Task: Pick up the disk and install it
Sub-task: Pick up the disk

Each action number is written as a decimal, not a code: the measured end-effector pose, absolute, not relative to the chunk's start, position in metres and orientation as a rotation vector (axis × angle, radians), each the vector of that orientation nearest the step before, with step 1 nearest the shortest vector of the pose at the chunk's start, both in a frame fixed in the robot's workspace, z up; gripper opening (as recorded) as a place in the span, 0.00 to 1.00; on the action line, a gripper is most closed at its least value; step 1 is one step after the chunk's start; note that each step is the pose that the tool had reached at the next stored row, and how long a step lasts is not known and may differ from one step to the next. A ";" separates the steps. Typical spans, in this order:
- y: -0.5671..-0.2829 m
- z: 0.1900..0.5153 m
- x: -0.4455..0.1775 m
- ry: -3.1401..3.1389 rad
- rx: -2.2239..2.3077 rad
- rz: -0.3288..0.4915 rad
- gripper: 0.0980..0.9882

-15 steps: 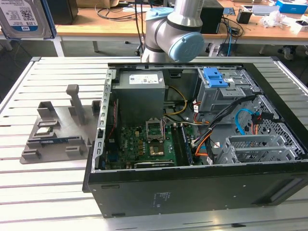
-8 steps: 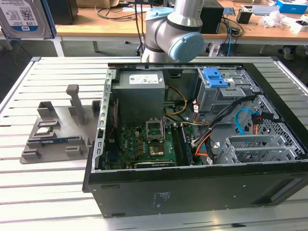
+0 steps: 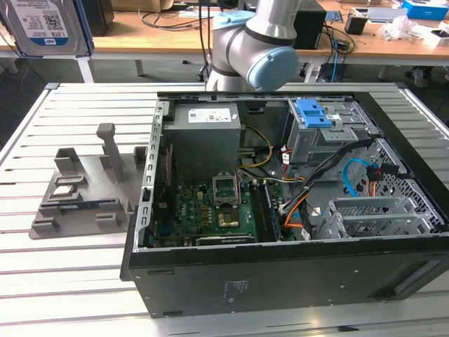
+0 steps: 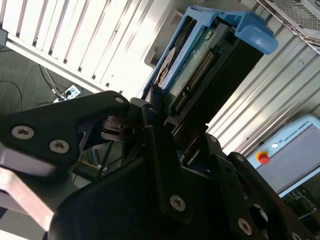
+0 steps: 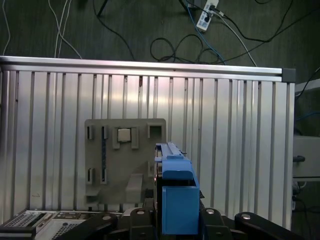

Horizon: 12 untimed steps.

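The disk (image 4: 200,70), silver metal in a blue plastic carrier frame, is clamped between my gripper's (image 4: 175,115) black fingers, with its connector edge showing in the second wrist view. In the first wrist view the disk (image 5: 175,200) hangs high above the slatted table, and my gripper (image 5: 177,212) is shut on its lower part. In the exterior view the disk (image 3: 45,28) appears large at the top left, its white-and-blue label facing the camera. The arm's elbow (image 3: 256,49) stands behind the case.
An open computer case (image 3: 280,281) lies on the slatted table, with a grey power supply (image 3: 207,137), a motherboard and a blue-latched drive bay (image 3: 313,112) inside. A grey fixture (image 3: 84,189) with a small chip (image 3: 64,189) sits on the exterior view's left. The fixture (image 5: 125,155) lies below the gripper.
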<state>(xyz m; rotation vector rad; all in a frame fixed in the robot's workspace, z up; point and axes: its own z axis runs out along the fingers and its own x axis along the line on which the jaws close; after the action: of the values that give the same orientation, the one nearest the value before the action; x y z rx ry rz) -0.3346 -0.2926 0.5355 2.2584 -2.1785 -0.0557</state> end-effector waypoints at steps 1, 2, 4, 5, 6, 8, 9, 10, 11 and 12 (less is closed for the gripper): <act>-0.293 0.536 -0.330 -2.178 2.258 -0.056 0.30; -0.293 0.536 -0.326 -2.178 2.258 -0.056 0.30; -0.292 0.536 -0.319 -2.178 2.258 -0.056 0.30; -0.292 0.536 -0.316 -2.178 2.258 -0.056 0.30; -0.292 0.536 -0.310 -2.178 2.258 -0.056 0.30; -0.292 0.536 -0.304 -2.178 2.258 -0.056 0.30; -0.292 0.536 -0.300 -2.178 2.258 -0.056 0.30; -0.292 0.536 -0.295 -2.178 2.258 -0.056 0.30; -0.292 0.536 -0.292 -2.178 2.258 -0.055 0.30; -0.292 0.536 -0.290 -2.178 2.258 -0.055 0.30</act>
<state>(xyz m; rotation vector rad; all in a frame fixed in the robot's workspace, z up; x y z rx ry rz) -0.2900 -0.2921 0.5356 2.2581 -2.1783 -0.0554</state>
